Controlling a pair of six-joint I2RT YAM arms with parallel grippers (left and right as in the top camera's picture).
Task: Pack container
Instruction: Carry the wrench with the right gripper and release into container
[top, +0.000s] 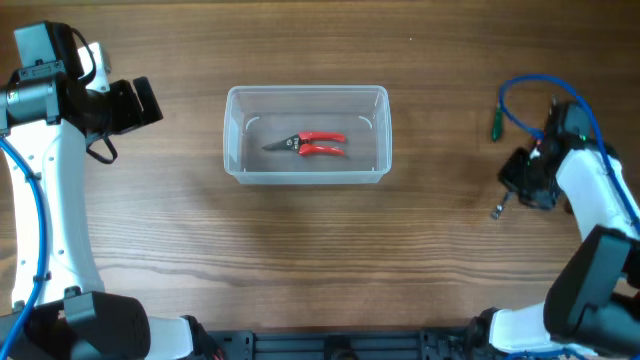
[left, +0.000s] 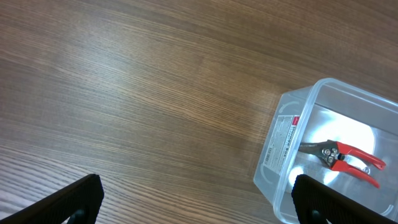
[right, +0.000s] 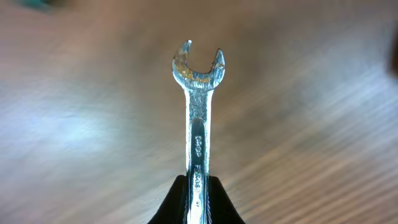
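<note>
Here, the right claw (right: 198, 186) pinches a wrench (right: 199, 106) by its shank.
The left claw (left: 198, 190) hangs spread wide, left of the container (top: 306, 176), which sits at the middle of the bench (top: 320, 270) with red-handled pruners (top: 310, 144) lying inside it.

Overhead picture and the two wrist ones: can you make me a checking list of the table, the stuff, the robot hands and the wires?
Surface: brown wood-grain table, no spills seen.
Job's things: clear plastic rectangular container upright and open; red-handled pruning shears lie flat inside it; silver open-ended wrench is not packed yet, out at the right arm.
Clutter: green-handled screwdriver on the table by the right arm.
Grippers: left gripper open and empty, left of the container; right gripper shut on the wrench's handle.
Cables: blue cable loops by the right arm; another runs along the left arm.
Surroundings: nothing seen.
</note>
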